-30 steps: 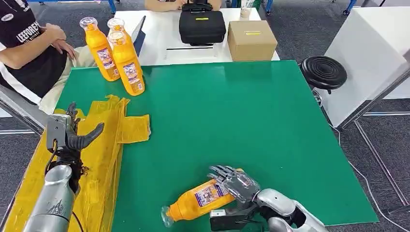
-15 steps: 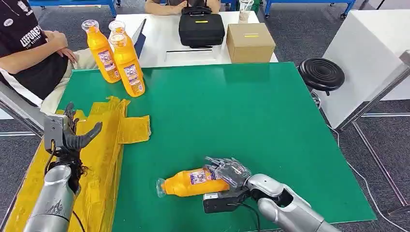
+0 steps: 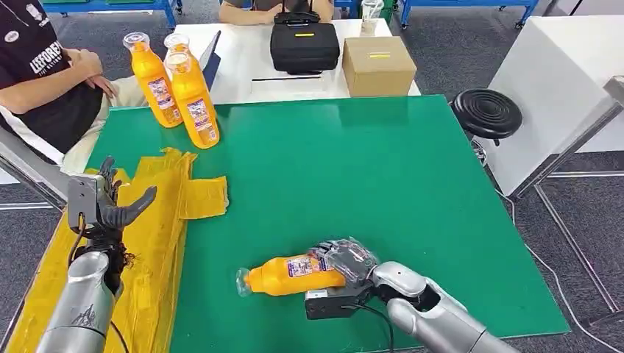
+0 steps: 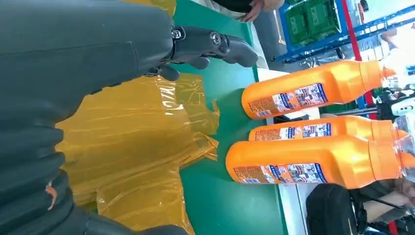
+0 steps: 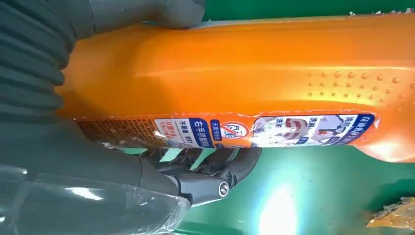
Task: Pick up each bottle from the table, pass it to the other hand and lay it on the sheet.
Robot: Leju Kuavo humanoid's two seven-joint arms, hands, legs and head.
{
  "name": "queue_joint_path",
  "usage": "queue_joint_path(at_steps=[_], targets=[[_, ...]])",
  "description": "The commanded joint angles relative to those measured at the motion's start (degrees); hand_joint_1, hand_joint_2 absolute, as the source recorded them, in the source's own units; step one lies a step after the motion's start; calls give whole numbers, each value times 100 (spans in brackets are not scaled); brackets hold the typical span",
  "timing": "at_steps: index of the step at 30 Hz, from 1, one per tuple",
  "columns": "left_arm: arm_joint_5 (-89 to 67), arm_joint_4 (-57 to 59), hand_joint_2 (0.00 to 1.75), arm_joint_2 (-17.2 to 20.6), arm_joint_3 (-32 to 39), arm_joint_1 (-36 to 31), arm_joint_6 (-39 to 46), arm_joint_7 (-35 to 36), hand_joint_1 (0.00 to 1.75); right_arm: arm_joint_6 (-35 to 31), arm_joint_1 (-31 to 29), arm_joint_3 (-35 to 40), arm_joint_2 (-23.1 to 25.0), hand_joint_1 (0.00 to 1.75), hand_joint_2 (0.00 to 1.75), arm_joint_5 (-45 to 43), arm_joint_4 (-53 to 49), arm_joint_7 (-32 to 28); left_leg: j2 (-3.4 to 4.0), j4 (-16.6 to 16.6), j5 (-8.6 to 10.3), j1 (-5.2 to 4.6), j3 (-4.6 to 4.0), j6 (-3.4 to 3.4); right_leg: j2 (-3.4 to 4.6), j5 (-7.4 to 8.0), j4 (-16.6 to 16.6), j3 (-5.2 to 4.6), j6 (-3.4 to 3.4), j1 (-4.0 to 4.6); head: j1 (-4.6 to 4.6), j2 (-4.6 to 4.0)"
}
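Orange bottle (image 3: pixel 293 273) lies level in my right hand (image 3: pixel 347 259), fingers wrapped round its base, low over the bench (image 3: pixel 368 169). Left hand (image 3: pixel 103 206) waits spread above the sheet (image 3: pixel 158 243); handover next.
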Motion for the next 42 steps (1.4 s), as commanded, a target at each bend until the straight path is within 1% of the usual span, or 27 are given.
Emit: queue_joint_path(at_steps=[1,4,5,8,9,11,12,13,15,16,17,18,20,22,23,25,26,27,29,31,32,33,34,35,37,39,42], targets=[[24,258,175,-39,-39,-124,-21,40,0,23,154,237,71,175,175,-3,607,60,-4,-3,0,16,4,-22,-18,-1,-14,14,-12,16,0,0],[33,157,175,-39,-32,-73,-41,62,0,-136,185,122,115,175,175,40,595,86,-1,-5,1,25,1,-29,-21,1,-19,14,-17,25,0,0],[35,135,175,-37,-32,-54,-47,66,0,-209,184,78,151,175,175,55,592,102,-2,-4,0,18,4,-19,-14,-1,-12,13,-10,18,0,0],[172,-86,175,-62,-57,94,-261,80,0,-777,241,-329,418,175,175,18,581,70,4,-4,-1,25,2,-27,-14,0,-16,12,-15,24,0,0],[296,-209,175,-71,-87,155,-437,104,0,-947,219,-462,555,175,175,15,610,35,5,-3,-2,21,3,-19,-8,0,-11,11,-11,20,0,0],[641,-388,175,-118,-201,263,-926,217,0,-1265,160,-750,878,175,175,-12,618,-23,17,-2,-1,27,-5,-33,-5,3,-15,4,-18,26,0,0],[894,-414,175,-141,-461,287,-1474,409,0,-1677,153,-994,1140,175,175,77,626,-11,14,-1,-1,20,-4,-20,0,2,-7,2,-11,19,0,0],[898,-408,175,-183,-654,262,-1605,447,0,-1862,131,-1091,1278,175,175,184,618,55,21,1,-2,22,-10,-26,3,4,-7,-5,-14,21,-2,0],[865,-511,175,-340,-1071,193,-1708,475,0,-2270,197,-1335,1474,175,175,419,559,184,2,3,2,20,-21,-21,-11,0,-3,-11,-12,18,0,0],[1038,-719,175,-408,-1284,206,-1837,493,0,-2474,261,-1527,1559,175,175,488,522,182,-1,7,3,23,-33,-30,-19,-2,0,-19,-16,21,0,0],[1105,-863,175,-425,-1379,232,-1818,509,0,-2596,283,-1632,1603,175,175,521,509,160,-3,9,4,26,-38,-40,-24,-5,0,-19,-20,25,2,0],[1209,-1201,175,-426,-1601,314,-1847,636,0,-2871,325,-1845,1685,175,175,576,477,83,-21,11,9,23,-55,-27,-31,-2,3,-32,-12,21,-2,0],[1390,-1586,175,-367,-1923,481,-1959,796,0,-3048,410,-2075,1778,175,175,482,412,-144,-19,9,13,21,-66,-23,-25,8,0,-43,-15,19,0,0],[1533,-1848,175,-392,-2203,685,-2156,853,0,-3204,463,-2173,1878,175,175,489,335,-279,-8,14,-3,26,-59,-34,-21,-4,0,-29,-20,25,-2,0],[1550,-1930,175,-399,-2322,762,-2192,859,0,-3247,476,-2206,1937,175,175,494,298,-300,-8,4,8,16,-69,-22,-12,6,0,-45,-14,14,0,0],[1593,-2156,175,-394,-2632,912,-2323,858,0,-3293,511,-2255,2028,175,175,562,200,-317,0,5,0,20,-63,-29,-10,1,-3,-38,-18,18,0,0],[1591,-2229,175,-421,-2712,949,-2321,861,0,-3305,499,-2276,2062,175,175,579,171,-318,15,11,-20,31,-39,-51,-13,-16,-7,-9,-30,31,0,0],[1668,-2349,175,-411,-2803,983,-2344,902,0,-3356,466,-2300,2116,175,175,688,165,-324,18,13,-26,33,-35,-58,-16,-22,-6,-3,-33,33,0,0],[1799,-2454,175,-389,-2942,972,-2338,986,0,-3379,362,-2332,2201,175,175,785,208,-349,0,15,-8,25,-75,-44,-20,-9,5,-48,-27,24,-2,0],[1863,-2555,175,-387,-3026,945,-2332,1019,0,-3421,219,-2332,2295,175,175,818,308,-385,-2,12,4,17,-100,-31,-12,3,7,-80,-19,16,-2,2],[1901,-2584,175,-387,-3055,917,-2321,1052,0,-3453,158,-2328,2329,175,175,832,370,-412,9,20,-12,27,-79,-50,-14,-11,9,-55,-30,27,0,0],[1928,-2621,175,-385,-3085,889,-2313,1059,0,-3473,112,-2320,2354,175,175,838,406,-434,7,14,4,20,-110,-29,-1,8,7,-92,-19,19,0,0],[1953,-2646,175,-384,-3096,875,-2297,1077,0,-3488,93,-2313,2371,175,175,841,443,-442,17,17,1,22,-108,-32,5,8,9,-90,-21,21,-2,0],[1953,-2646,175,-384,-3096,875,-2297,1077,0,-3488,93,-2313,2371,175,175,841,443,-442,2,8,10,16,-118,-25,-3,13,6,-101,-15,14,-2,0],[1953,-2646,175,-384,-3096,875,-2297,1077,0,-3488,93,-2313,2371,175,175,841,443,-442,-2,6,11,19,-115,-23,-6,13,3,-98,-14,16,0,0],[1959,-2641,175,-369,-3092,867,-2294,1080,0,-3503,110,-2313,2362,175,175,841,442,-451,6,10,0,24,-96,-38,-9,3,2,-74,-21,22,0,0],[1973,-2630,175,-356,-3109,861,-2289,1080,0,-3532,110,-2312,2360,175,175,841,447,-475,6,6,4,21,-102,-28,-2,8,1,-83,-16,17,0,0]])
